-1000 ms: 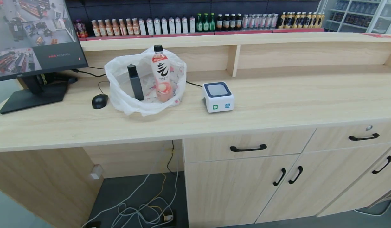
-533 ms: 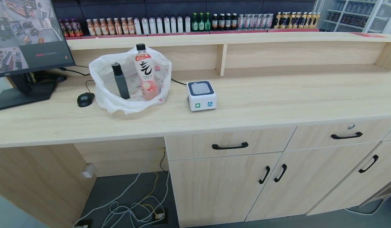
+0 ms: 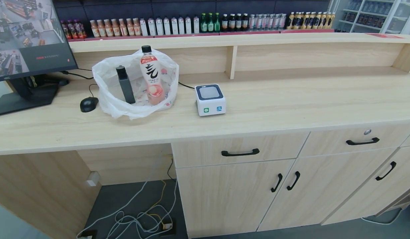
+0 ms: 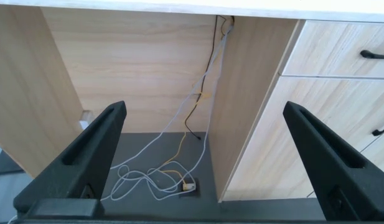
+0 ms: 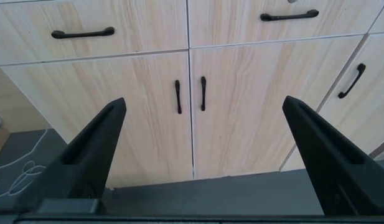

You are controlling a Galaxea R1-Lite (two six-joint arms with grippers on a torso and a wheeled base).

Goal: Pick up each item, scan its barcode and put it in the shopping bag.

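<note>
Claws idle and empty, both bottles bagged

Left claw (image 4: 204, 106) hangs spread wide, nothing between its fingers, low before the open bay with floor cables (image 4: 145, 183); right claw (image 5: 204, 99) is likewise spread and empty, facing the cabinet doors (image 5: 254, 112). On the surface (image 3: 291, 99), upper left of the frame, the shopping bag (image 3: 107, 96) holds the pink drink bottle (image 3: 152, 78) and the dark bottle (image 3: 125, 87), both upright, with the scanner (image 3: 210, 99) just to its right. Over the last second the whole head view has slid leftward as one, so the camera moved, not the goods. With both bottles bagged, the task looks finished.
</note>
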